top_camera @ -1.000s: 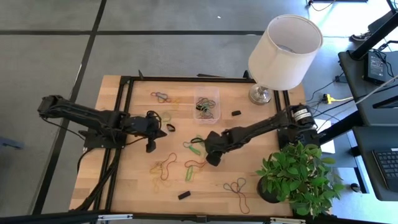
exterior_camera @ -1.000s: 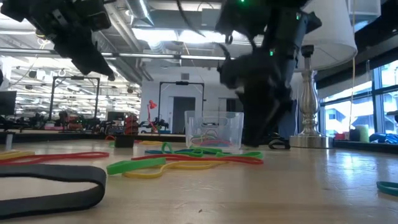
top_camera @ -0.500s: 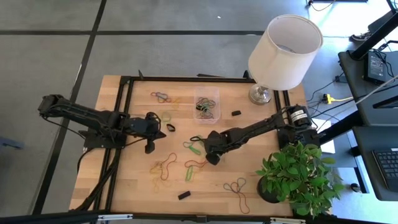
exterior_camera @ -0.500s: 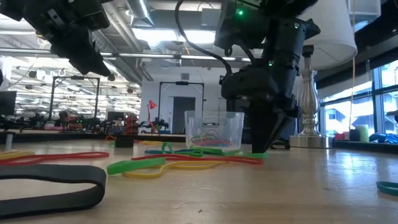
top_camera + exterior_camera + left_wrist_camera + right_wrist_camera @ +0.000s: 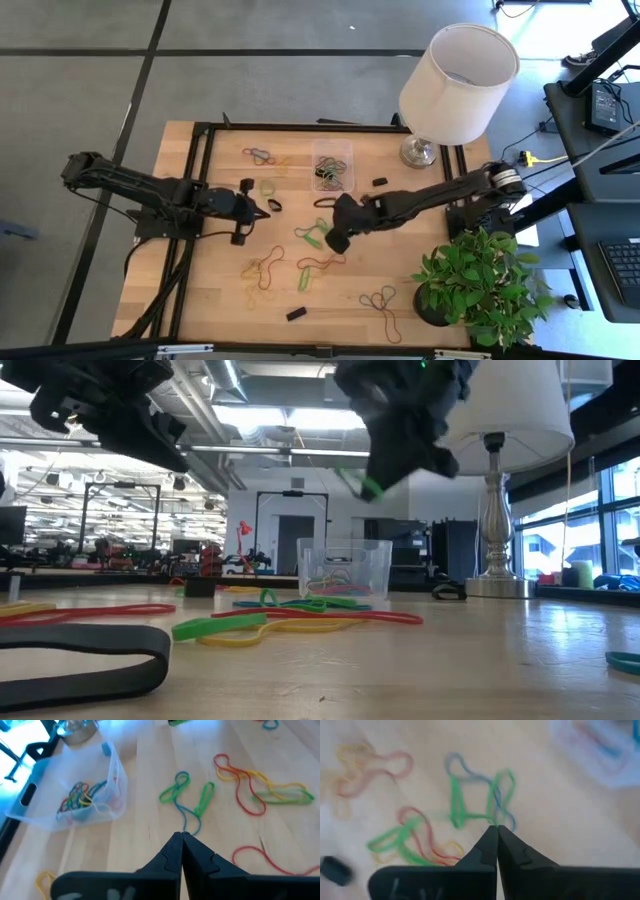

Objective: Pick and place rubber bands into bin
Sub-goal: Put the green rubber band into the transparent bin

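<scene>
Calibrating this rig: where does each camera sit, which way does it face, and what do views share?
High view: overhead, facing straight down; both arms, bin.
Low view: tabletop height, facing level across; arms enter from above.
Left wrist view: on that wrist, past left gripper's shut fingers toward bin.
Right wrist view: past right gripper, shut on green rubber band.
Shared: bin in high and low.

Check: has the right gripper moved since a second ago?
Yes. In the low view the right gripper, shut on a green rubber band, has risen from the table to above the bin. In the high view it has edged toward the bin.
</scene>
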You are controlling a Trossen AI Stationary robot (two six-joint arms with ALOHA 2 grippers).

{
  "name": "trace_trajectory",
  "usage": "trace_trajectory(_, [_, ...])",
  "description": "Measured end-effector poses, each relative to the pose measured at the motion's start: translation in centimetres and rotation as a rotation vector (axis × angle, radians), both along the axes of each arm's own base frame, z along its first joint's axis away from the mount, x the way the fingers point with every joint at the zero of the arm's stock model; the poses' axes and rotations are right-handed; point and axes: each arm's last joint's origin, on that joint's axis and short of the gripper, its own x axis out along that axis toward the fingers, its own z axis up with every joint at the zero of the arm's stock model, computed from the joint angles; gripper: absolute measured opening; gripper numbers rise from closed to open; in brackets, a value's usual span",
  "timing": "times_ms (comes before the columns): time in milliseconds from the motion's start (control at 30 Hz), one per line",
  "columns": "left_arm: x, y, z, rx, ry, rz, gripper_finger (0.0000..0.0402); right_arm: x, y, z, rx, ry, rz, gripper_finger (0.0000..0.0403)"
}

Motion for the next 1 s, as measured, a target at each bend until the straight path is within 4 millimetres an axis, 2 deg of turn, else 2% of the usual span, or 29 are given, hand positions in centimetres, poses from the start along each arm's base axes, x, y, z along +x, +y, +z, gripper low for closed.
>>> trace_trajectory(133, [0.2, 0.0, 0.3, -0.005, -0.038, 0.002, 0.0002, 0.6, -2.4, 2.3, -0.076, -0.054, -0.024, 0.0002])
trace_trajectory(267, [0.2, 0.0, 0.3, 0.002, -0.040, 0.015, 0.0003, 1.7, -5.6, 4.5, -0.145, -0.099, -0.024, 0.0001])
trace_trajectory(433, [0.3, 0.3, 0.3, 0.015, -0.039, 0.025, 0.0003, 2.4, -10.1, 5.2, -0.239, -0.076, -0.020, 0.0001])
trace_trajectory(533, [0.3, 0.6, 0.3, 0.005, -0.041, 0.050, 0.0003, 2.3, -12.6, 4.1, -0.243, -0.022, -0.039, 0.0000])
trace_trajectory(667, [0.3, 1.0, 0.3, -0.002, -0.036, 0.078, 0.0002, 2.2, -14.6, 1.9, -0.240, 0.057, -0.040, 0.0000])
trace_trajectory(1000, [0.2, 1.3, 0.2, 0.016, -0.026, 0.114, 0.0003, 2.4, -15.7, -3.4, -0.221, 0.278, 0.041, 0.0001])
